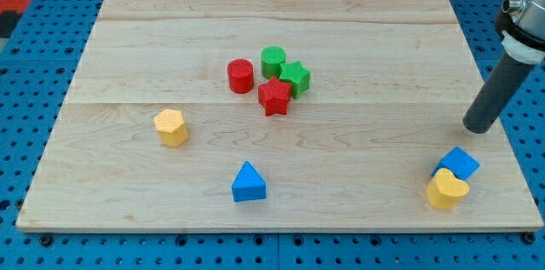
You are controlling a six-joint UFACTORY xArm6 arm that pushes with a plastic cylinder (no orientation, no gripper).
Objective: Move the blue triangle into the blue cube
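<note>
Nearest the board's bottom edge, the blue triangle (248, 183) lies left of centre, well apart from the blue cube (459, 163) at the bottom right corner, which touches a yellow heart block (446, 189). My tip (479, 127), a bare rod with no jaws, stands just beyond the cube near the right edge.

Work surface: pale wooden board (281, 23), made of joined planks, grain running left to right.
Underlay: blue perforated panel (34, 91), showing on all sides.
Top corners: red patches.
Light: even, soft shadows.
</note>
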